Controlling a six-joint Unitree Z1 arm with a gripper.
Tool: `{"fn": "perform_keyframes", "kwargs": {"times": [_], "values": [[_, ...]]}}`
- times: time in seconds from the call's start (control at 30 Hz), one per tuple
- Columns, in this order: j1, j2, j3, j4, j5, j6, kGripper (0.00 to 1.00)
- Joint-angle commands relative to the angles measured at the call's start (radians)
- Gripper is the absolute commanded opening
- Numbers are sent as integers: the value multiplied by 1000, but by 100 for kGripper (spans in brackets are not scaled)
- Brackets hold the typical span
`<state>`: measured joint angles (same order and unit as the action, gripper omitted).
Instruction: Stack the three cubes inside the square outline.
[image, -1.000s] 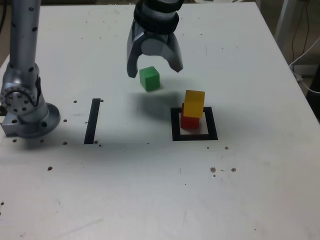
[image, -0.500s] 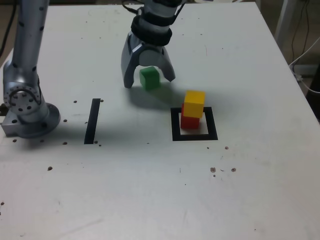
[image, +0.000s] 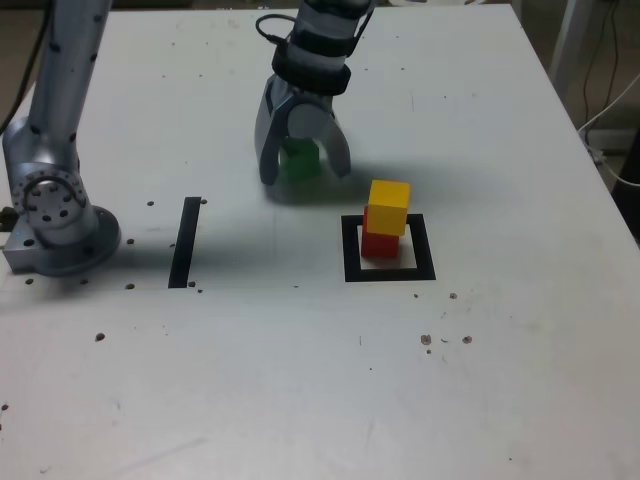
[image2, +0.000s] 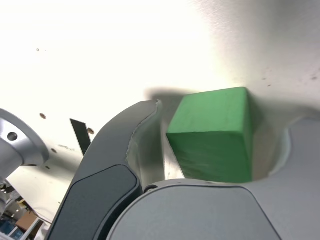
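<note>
Gripper (image: 303, 170) points down at the table (image: 300, 380) in the upper middle of the exterior view, its two curved fingers (image: 268, 160) straddling the green cube (image: 298, 162). In the wrist view the jaws stand apart on either side of that cube (image2: 212, 135); a narrow gap shows along one side, while contact on the other cannot be told, so a grip is not confirmed. The green cube sits flat on the table, faces roughly square to the fingers, with no long axis. Lower right of it, near the frame's centre, the yellow cube (image: 389, 207) rests on the red cube (image: 379, 242), slightly offset, inside the black square outline (image: 350, 250). A straight black tape strip (image: 185, 242) lies at centre left, beside the arm's base (image: 55, 225).
</note>
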<state>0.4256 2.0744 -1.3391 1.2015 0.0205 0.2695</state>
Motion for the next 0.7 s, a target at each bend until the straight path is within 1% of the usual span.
{"fn": "perform_keyframes", "kwargs": {"times": [0.0,0.13,0.67], "values": [[1,2,2,-7,-1,3,34],[1,2,3,-14,-1,6,28],[0,-31,8,-9,-1,7,28]]}}
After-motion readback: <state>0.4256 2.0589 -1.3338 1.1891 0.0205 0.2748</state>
